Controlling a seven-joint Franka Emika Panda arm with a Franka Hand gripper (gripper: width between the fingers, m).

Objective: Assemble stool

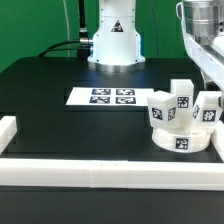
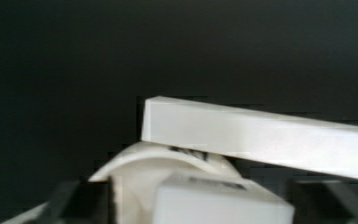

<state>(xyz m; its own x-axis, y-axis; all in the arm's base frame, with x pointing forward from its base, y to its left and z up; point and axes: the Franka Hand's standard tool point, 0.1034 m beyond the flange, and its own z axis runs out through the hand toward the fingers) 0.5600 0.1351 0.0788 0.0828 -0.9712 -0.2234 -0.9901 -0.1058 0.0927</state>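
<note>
In the exterior view you see the stool (image 1: 181, 122) near the front border rail (image 1: 100, 172), toward the exterior view's right on the black table (image 1: 60, 125). Its round seat (image 1: 180, 139) lies flat, and three blocky legs stand up out of it: one (image 1: 160, 110) on the exterior view's left, one (image 1: 183, 97) in the middle, one (image 1: 206, 110) on the exterior view's right. The arm (image 1: 203, 40) comes down from the upper right corner, and its lower end sits just above and behind the right-hand leg. You cannot see the fingertips here, so whether the jaws are parted or closed stays unclear. The stool lies directly below the arm and slightly toward the exterior view's left. The marker board (image 1: 105, 96) lies flat, well apart from the stool. No container is in the scene; the seat alone carries the legs.

In the wrist view you look down at a white border rail lying slantwise across the frame, with the curved seat rim (image 2: 144, 170) under it. Dark shapes at the lower corners may be the fingers, too blurred to judge. A leg appears held.
</note>
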